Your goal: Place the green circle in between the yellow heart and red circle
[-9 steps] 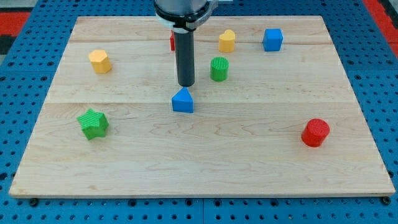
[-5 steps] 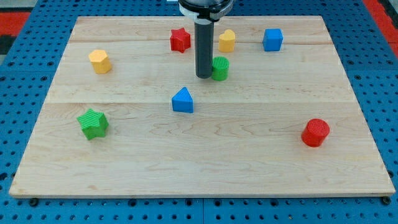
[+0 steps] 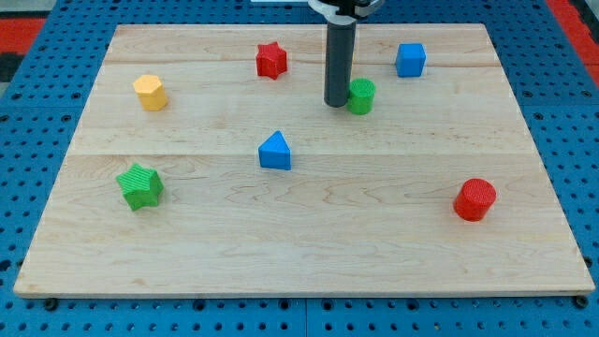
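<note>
Rod tool, no jaws to open or close: my tip (image 3: 337, 104) touches the view's-left side of the green circle (image 3: 361, 96), upper-middle tabletop (image 3: 187, 243). Red circle (image 3: 474, 199) lies lower right; yellow heart hidden. Push toward view's right and slightly up, contact centred

We found nothing to read: no words, labels, brand marks, numbers or signs stood on the wooden board (image 3: 187, 234), on the coloured blocks, or on the blue pegboard (image 3: 28, 187) around it.
</note>
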Available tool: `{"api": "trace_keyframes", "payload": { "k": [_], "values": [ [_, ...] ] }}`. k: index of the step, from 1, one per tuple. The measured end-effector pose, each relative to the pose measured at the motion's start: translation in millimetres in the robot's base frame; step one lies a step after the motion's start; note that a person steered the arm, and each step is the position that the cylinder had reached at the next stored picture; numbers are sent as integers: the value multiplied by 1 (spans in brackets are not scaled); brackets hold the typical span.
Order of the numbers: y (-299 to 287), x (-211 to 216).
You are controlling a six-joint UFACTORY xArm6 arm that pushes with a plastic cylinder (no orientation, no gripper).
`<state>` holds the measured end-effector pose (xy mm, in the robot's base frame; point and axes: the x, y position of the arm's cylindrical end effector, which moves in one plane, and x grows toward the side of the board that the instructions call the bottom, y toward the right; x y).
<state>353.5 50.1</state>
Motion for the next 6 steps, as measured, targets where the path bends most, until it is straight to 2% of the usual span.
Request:
{"api": "trace_keyframes", "payload": {
  "k": [3, 5, 6],
  "values": [
    [1, 18],
    [18, 47],
    [32, 45]
  ]
}}
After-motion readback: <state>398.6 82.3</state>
